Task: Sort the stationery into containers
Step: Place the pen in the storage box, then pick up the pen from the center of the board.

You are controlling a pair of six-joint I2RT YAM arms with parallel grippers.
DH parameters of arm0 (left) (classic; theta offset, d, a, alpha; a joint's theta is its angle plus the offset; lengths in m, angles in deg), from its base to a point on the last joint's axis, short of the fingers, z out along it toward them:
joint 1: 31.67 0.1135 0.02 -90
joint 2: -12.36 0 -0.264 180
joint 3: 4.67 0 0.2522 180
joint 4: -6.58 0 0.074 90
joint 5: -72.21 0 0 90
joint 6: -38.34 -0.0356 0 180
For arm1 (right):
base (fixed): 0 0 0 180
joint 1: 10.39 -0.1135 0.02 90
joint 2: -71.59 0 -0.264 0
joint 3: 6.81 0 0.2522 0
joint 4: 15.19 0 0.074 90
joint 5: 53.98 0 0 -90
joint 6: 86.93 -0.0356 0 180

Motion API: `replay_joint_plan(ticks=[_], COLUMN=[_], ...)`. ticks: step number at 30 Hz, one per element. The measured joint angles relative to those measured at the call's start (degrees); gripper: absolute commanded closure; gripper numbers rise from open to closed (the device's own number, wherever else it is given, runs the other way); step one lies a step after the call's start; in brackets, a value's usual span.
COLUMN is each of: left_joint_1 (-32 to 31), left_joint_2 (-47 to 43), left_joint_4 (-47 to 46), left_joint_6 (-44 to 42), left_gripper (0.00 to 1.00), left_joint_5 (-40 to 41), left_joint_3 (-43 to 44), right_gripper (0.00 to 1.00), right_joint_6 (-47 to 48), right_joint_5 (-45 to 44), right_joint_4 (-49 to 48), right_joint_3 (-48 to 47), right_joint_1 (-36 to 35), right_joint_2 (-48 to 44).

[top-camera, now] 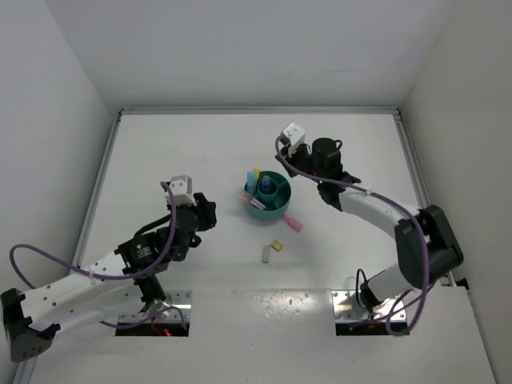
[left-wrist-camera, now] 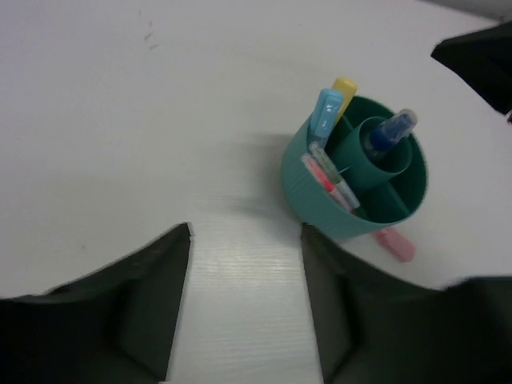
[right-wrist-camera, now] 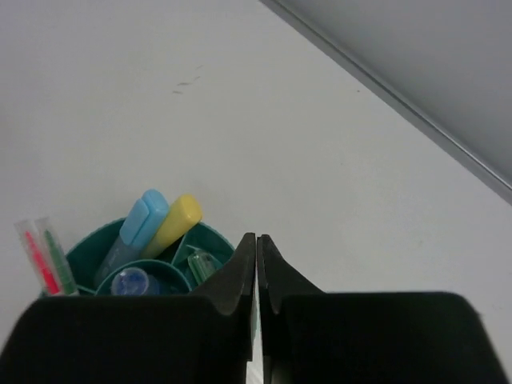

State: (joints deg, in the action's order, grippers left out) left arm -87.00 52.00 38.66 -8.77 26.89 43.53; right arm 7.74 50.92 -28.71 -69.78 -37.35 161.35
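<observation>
The round teal organiser [top-camera: 276, 208] stands mid-table. It holds a light-blue marker [left-wrist-camera: 326, 112], a yellow marker [left-wrist-camera: 346, 86], a clear-blue pen [left-wrist-camera: 392, 132] in its central cup, thin pink and grey pens [left-wrist-camera: 328, 180] and a green marker [right-wrist-camera: 200, 264]. A pink marker [top-camera: 292, 223] lies on the table beside its near right side. A tan eraser [top-camera: 277, 246] and a grey eraser [top-camera: 265, 254] lie nearer me. My left gripper [left-wrist-camera: 244, 240] is open and empty, left of the organiser. My right gripper [right-wrist-camera: 256, 238] is shut and empty, above the organiser's far right rim [right-wrist-camera: 216, 234].
White walls enclose the table on the left, far and right sides, with a metal strip [right-wrist-camera: 400, 104] at the far edge. The right arm [top-camera: 376, 212] stretches across the right half. Purple cables hang along both arms.
</observation>
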Motion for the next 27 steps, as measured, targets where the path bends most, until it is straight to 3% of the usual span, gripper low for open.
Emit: replay_joint_plan(ticks=[1,2,3,4,5,6,7,8,9,12,13,17,19,27], left_joint_1=[0.0,0.0,0.0,0.0,0.0,0.1,0.1,0.1,0.1,0.3,0.3,0.8,1.0,1.6], left_joint_2=[0.0,0.0,0.0,0.2,0.4,1.2,2.0,2.8,3.7,6.6,7.0,7.1,7.1,7.0], left_joint_4=[-0.3,-0.7,-1.1,-1.5,-1.8,-2.2,-2.8,-3.2,-3.6,-4.7,-4.8,-5.3,-5.8,-6.1], left_joint_6=[0.0,-0.3,-0.1,-0.7,-0.4,-0.5,-0.5,-0.5,-0.7,-1.1,-1.2,-1.3,-1.4,-1.5], left_gripper=[0.71,0.96,1.0,1.0,1.0,1.0,1.0,0.96,0.82,0.58,0.56,0.54,0.54,0.54], left_joint_5=[-0.3,-0.7,-1.4,-2.4,-3.1,-4.2,-5.4,-6.2,-6.9,-8.5,-8.7,-9.7,-10.0,-10.4], left_joint_3=[0.0,-0.1,-0.2,-0.2,-0.2,-0.2,-0.2,-0.2,-0.2,-0.6,-1.0,-1.4,-1.4,-2.1], right_gripper=[1.0,1.0,1.0,0.92,0.78,0.49,0.4,0.33,0.19,0.17,0.17,0.26,0.32,0.39], right_joint_6=[0.4,1.5,3.4,5.6,8.3,11.2,14.4,16.3,18.8,22.9,23.5,23.1,22.2,18.4], right_joint_5=[-1.1,-2.0,-2.6,-2.7,-2.6,-2.3,-1.4,-1.0,-0.4,2.4,3.3,3.9,3.9,4.0], right_joint_4=[2.3,5.4,8.5,12.1,16.2,20.7,25.9,29.6,34.2,39.8,41.3,46.2,47.1,41.0], right_joint_3=[-0.1,-0.2,-0.6,-1.2,-1.8,-2.3,-2.5,-2.4,-2.1,4.3,8.0,17.8,18.4,17.4], right_joint_1=[0.0,0.1,0.2,0.3,0.4,0.6,0.7,0.7,0.4,-0.2,-0.3,-0.5,-0.5,-0.5], right_joint_2=[-2.2,-4.9,-7.5,-9.9,-12.5,-15.0,-17.8,-19.5,-21.5,-26.6,-28.1,-28.2,-26.5,-16.5])
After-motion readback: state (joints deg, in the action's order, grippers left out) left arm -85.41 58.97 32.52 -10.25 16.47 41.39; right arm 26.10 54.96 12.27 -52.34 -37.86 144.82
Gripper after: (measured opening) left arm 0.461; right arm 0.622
